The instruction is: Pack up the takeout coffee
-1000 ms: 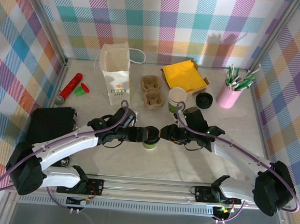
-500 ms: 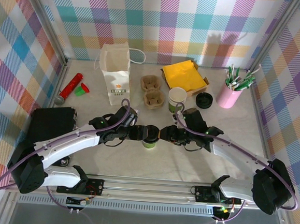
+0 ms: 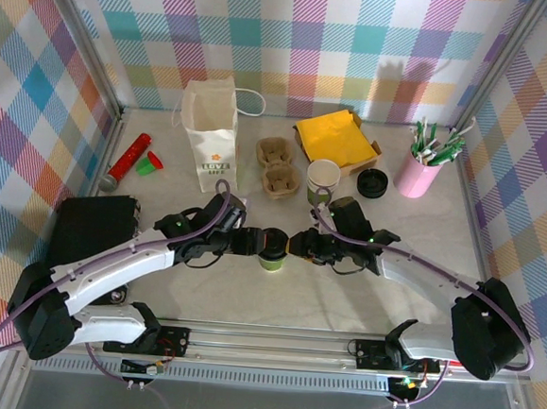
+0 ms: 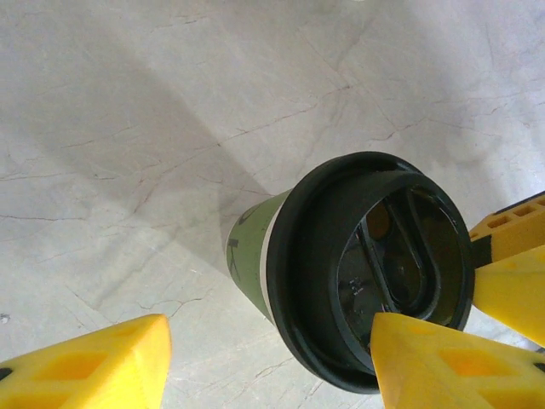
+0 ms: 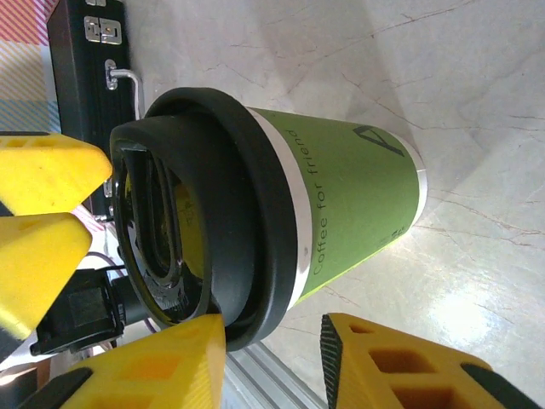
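The takeout coffee (image 3: 272,251), a green-printed paper cup with a black lid, stands upright on the table's near middle. My left gripper (image 3: 254,243) is at its left and my right gripper (image 3: 295,243) at its right, both at lid height. In the left wrist view the lid (image 4: 368,266) sits off to the right; the left gripper (image 4: 268,362) is open, one finger lying over the lid's edge, the other well clear. In the right wrist view the cup (image 5: 349,200) lies just above the open right gripper (image 5: 272,362); one finger touches the lid rim, the padded one stands apart.
A white paper bag (image 3: 211,133) stands at the back left. A cardboard carrier (image 3: 278,165), lidless cup (image 3: 323,180), loose black lid (image 3: 373,183), yellow napkins (image 3: 336,136) and pink stirrer cup (image 3: 418,173) line the back. A black case (image 3: 92,228) lies left.
The right gripper's jaws have narrowed a little around the lid's edge. Both arms shifted slightly; the cup has stayed in place.
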### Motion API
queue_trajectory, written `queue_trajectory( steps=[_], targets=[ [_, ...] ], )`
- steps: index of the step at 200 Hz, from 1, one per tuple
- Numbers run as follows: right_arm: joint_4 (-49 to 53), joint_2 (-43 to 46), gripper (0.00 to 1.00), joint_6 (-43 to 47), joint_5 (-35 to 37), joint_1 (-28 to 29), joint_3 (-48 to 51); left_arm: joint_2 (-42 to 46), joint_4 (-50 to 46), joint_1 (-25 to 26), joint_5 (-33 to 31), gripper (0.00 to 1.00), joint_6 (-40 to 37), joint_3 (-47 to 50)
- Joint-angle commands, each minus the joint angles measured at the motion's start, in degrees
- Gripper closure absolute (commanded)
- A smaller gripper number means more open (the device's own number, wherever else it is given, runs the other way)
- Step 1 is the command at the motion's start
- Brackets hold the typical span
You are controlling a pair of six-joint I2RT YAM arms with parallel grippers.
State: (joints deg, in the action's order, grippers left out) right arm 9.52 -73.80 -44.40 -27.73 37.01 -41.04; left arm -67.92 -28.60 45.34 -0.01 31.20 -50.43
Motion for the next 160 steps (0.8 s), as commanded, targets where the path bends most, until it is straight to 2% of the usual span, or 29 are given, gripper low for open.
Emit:
queue_trajectory(
  steps=[1,51,89,160],
  targets=[
    [-1.7,-0.4,0.64,-0.5,-1.6,-0.1,-1.5,1.5,-1.5,0.4,-1.0,0.37,-0.5,-1.1],
    [-1.3,-0.3,0.64,-0.4,-1.6,0.0,-1.7,1.8,-1.3,0.4,-0.5,0.36,-0.3,-0.8],
    [1.3,1.0,0.57,0.6,-0.1,0.0,-2.7,2.2,-0.5,0.4,0.0,0.34,-0.2,-0.4],
    [3.5,0.0,0.52,2.4,1.6,0.0,-6.4,0.8,2.6,0.1,2.8,0.33,0.2,0.1]
  ],
)
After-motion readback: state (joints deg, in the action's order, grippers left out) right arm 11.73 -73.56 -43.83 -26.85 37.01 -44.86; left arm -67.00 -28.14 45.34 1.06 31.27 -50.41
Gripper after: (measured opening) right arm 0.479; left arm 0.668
